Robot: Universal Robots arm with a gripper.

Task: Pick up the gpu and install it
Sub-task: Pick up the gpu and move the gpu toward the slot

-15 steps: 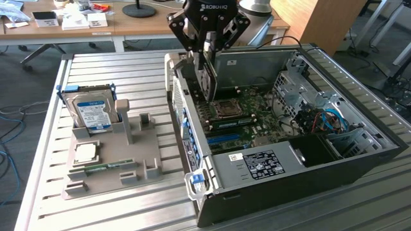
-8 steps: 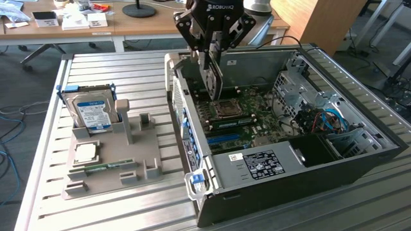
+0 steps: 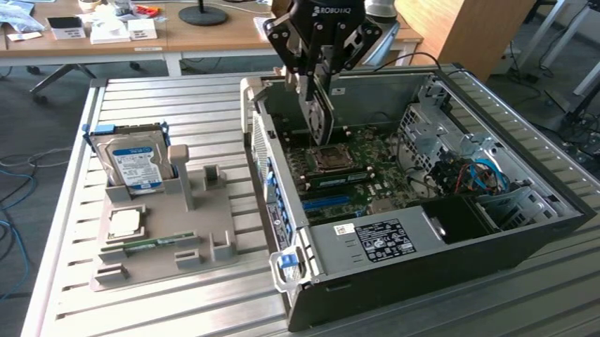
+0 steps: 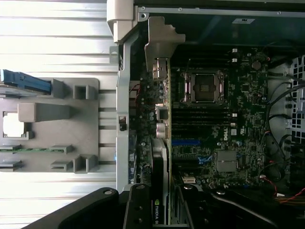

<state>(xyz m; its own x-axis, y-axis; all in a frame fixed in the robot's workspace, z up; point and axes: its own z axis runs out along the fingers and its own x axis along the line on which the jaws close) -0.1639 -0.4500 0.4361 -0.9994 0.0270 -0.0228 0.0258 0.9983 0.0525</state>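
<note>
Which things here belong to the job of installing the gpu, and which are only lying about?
Belong to the job:
- the gripper, shut on the gpu
- the open computer case
- the motherboard inside it, under the card

Only lying about, all on the grey holder:
- the hard drive
- the square silver chip
- the memory stick

My hand (image 3: 317, 86) points straight down, its black body upright above the fingers (image 4: 137, 210). Both fingers are drawn partway in and clamp the gpu (image 3: 322, 125) from either face. The card hangs on edge below them. In the wrist view my two finger links sit on either side of the card's thin edge, touching it.
</note>
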